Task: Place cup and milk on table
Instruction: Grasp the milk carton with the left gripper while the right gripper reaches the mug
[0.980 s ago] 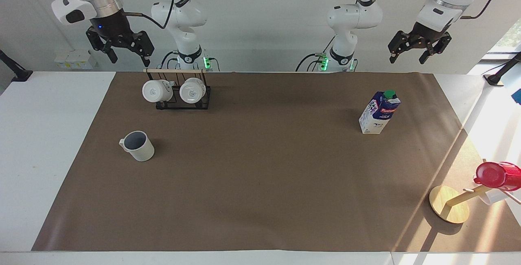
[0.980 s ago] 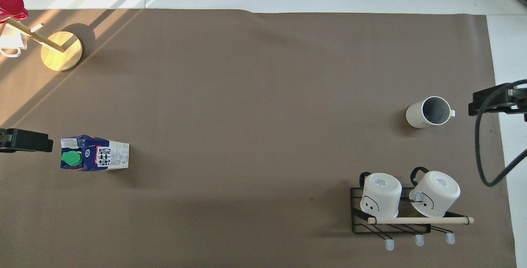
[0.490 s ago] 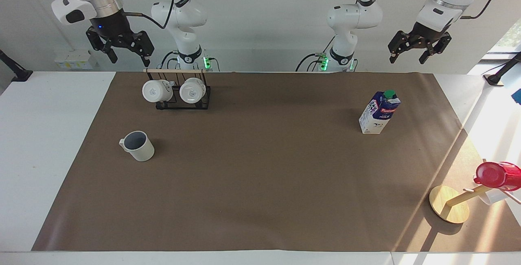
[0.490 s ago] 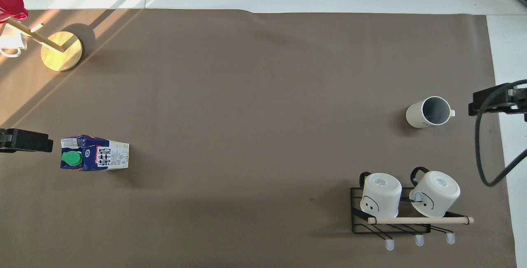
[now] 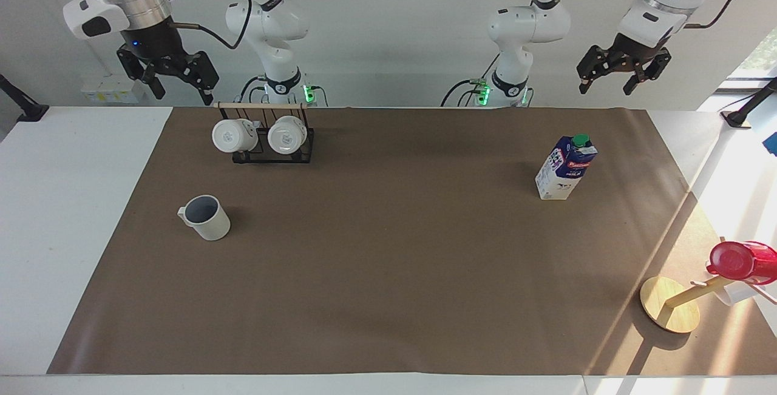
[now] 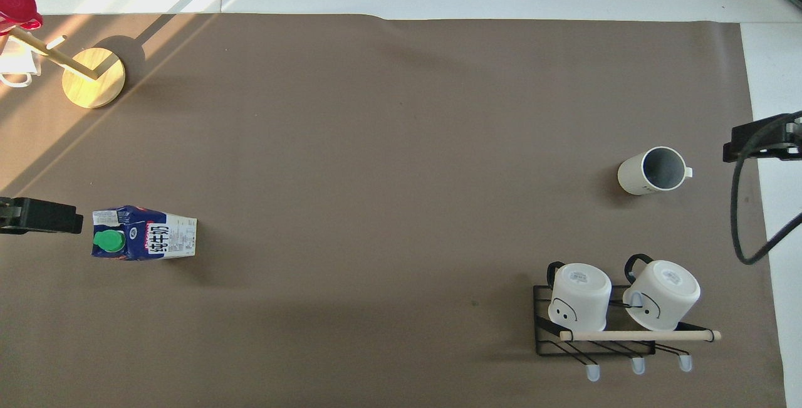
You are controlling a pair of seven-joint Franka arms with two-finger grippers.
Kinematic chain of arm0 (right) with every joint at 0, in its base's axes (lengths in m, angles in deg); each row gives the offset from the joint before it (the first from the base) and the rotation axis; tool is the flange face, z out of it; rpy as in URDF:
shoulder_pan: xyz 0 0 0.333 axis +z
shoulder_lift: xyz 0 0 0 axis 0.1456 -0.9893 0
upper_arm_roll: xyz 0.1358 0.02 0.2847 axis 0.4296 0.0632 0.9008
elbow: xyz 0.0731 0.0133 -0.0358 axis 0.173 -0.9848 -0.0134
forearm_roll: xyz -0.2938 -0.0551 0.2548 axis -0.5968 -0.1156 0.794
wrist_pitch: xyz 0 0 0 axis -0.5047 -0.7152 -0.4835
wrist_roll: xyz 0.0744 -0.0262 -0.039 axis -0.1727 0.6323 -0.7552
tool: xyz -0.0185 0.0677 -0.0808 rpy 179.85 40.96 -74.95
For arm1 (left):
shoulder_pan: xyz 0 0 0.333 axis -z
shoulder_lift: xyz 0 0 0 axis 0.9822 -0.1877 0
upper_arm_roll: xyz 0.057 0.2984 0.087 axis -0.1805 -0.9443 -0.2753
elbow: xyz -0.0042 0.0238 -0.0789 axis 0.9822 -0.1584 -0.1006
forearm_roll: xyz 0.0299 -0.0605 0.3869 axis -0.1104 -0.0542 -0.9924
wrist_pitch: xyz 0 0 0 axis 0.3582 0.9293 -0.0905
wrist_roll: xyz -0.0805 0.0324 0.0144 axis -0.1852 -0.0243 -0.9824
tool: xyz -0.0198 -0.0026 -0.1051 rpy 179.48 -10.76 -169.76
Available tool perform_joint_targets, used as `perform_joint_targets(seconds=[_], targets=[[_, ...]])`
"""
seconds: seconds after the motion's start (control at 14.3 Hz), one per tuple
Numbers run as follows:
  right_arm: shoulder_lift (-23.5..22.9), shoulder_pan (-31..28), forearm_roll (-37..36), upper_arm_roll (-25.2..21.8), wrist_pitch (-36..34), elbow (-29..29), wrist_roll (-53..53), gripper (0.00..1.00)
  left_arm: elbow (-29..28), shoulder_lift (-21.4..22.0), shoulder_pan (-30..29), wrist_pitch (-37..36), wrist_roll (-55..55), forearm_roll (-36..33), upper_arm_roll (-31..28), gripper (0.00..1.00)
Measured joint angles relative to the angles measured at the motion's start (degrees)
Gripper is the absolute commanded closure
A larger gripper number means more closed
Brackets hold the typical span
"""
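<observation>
Cup (image 5: 206, 217), round, matte; boxy milk (image 5: 566, 168) carton

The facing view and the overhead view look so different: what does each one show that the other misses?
Only the facing view shows much of both arms, with the left gripper and the right gripper raised, open and empty, and the cow spots on the milk.

Only the overhead view shows the Chinese print on the carton's side and the smiley faces on the two white mugs.

Both show the cup upright on the brown mat, the mug rack, the wooden stand and the red cup.
</observation>
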Motion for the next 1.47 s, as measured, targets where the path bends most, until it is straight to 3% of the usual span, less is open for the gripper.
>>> perform_joint_targets(seconds=[0.49, 0.77, 1.12, 1.47], targets=[[-1.40, 0.17, 0.00, 0.24, 15.66, -13.30, 0.00, 0.00, -0.91, 0.55, 0.01, -0.58, 0.00, 0.00, 0.25, 0.00], [-4.61, 0.21, 0.00, 0.24, 24.66, -20.22, 0.00, 0.00, -7.98, 3.85, -0.09, 0.95, -0.03, 0.00, -0.11, 0.00], [-6.76, -0.11, 0.00, -0.01, 35.04, -27.76, -0.35, 0.00, -22.32, 7.47, -1.44, 15.03, 2.42, -0.01, -0.55, 0.00], [-7.50, -1.90, 0.00, -0.22, 41.28, -33.01, -3.77, 0.00, -29.56, 7.46, -1.47, 25.88, 6.39, -0.01, -0.42, 0.00]])
